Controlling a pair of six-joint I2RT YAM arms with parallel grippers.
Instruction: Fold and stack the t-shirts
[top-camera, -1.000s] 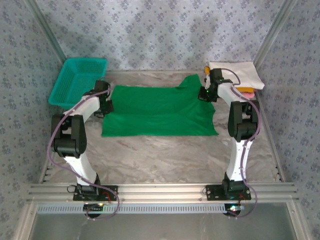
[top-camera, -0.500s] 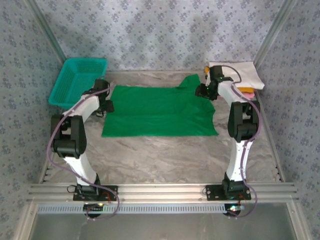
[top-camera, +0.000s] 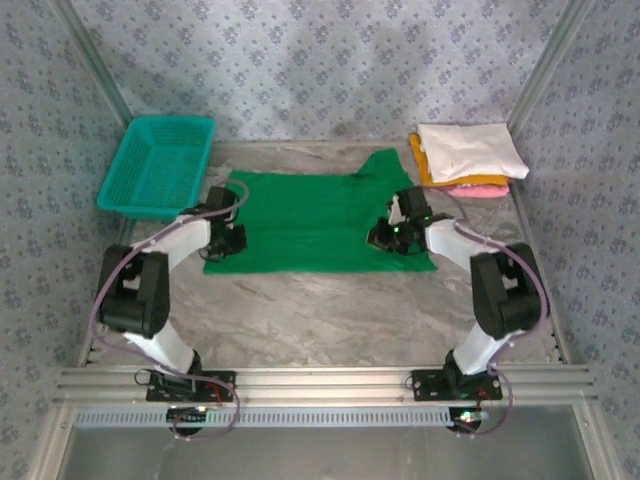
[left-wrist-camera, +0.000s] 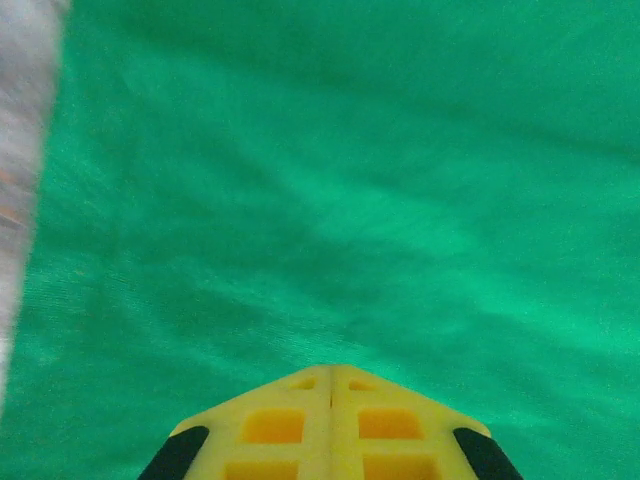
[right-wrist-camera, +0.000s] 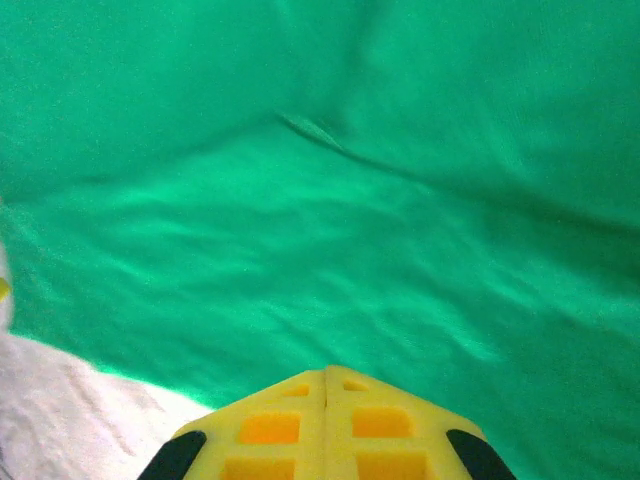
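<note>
Top external: green t-shirt (top-camera: 310, 215) lies spread flat on the table (top-camera: 320, 310), and the folded shirts (top-camera: 470, 155) are stacked at the far right corner. Left gripper (top-camera: 233, 243) sits over the green t-shirt's left edge and right gripper (top-camera: 383, 238) over its right side (wrist views: both jaws pressed together, no cloth pinched).

This looks like a robotics lab's test cell, though little beyond the enclosure can be seen. A marble-patterned table (top-camera: 330, 310) is boxed in by patterned backdrop walls (top-camera: 320, 70) on the far, left and right sides. Bare aluminium posts (top-camera: 548, 62) stand in the far corners. Slotted aluminium rails (top-camera: 320, 380) run along the near edge, carrying the bolted-down left arm (top-camera: 150, 290) and right arm (top-camera: 500, 290), with their cables exposed.
</note>
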